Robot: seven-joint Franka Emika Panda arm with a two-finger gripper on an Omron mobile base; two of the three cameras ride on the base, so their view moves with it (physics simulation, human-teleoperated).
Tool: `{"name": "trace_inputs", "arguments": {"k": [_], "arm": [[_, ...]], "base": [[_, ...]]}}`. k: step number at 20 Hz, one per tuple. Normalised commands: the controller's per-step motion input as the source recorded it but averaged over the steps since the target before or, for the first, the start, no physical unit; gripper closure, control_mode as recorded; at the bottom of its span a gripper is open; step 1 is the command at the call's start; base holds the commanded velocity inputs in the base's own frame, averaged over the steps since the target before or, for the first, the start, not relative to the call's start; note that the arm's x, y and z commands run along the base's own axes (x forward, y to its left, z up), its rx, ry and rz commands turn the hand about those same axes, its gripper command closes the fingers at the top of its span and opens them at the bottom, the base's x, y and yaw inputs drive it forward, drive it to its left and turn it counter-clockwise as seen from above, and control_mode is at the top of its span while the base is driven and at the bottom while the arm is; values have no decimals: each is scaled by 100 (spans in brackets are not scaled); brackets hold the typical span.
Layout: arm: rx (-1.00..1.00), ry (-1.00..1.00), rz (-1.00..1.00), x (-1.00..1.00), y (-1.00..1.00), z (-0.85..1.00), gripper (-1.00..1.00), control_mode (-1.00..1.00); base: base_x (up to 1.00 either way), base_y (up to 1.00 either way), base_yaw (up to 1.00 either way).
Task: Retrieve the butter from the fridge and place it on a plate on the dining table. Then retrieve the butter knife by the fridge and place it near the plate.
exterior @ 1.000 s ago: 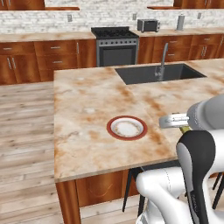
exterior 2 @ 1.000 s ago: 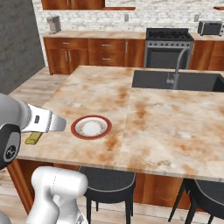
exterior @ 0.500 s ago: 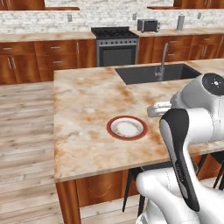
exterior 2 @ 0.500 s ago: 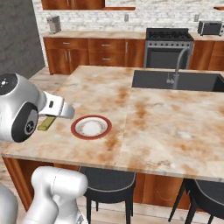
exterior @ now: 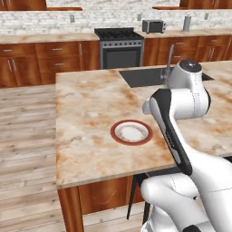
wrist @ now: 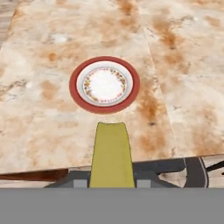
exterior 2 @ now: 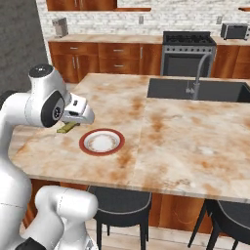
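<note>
The fingers are clenched on the butter, a flat yellow-olive stick that juts out from between them and points toward the plate in the hand view. The stick is plain, with no wrapper, label or writing to read. Its far end stops just short of the plate's near rim as that view has it; whether it is above the tabletop or touching it cannot be told there.

In the right base view the butter shows as a small olive sliver under the white hand, hanging over the tabletop just beside the plate, on the side toward the near left corner.

The plate is small and round, white in the middle with a ring of tiny speckles and a broad red-brown rim. It lies flat on the mottled beige-orange marble near the front edge, seen also in the left base view.

Farther along the tabletop is a sunken dark sink with a tap. Beyond that, wood cabinets, a stove and a toaster.
</note>
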Motion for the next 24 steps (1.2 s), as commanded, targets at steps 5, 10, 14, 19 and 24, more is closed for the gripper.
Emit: {"name": "trace_inputs", "arguments": {"k": [5,10,14,19,24], "arm": [[0,0,0,51,1,-64,100,-100],[0,-9,0,53,2,-74,100,-100],[0,-16,0,57,1,-58,100,-100],[0,-11,0,60,0,-55,100,-100],[0,-10,0,51,0,-33,100,-100]], "base": [[0,0,0],[0,0,0],[0,0,0],[0,0,0],[0,0,0]]}}
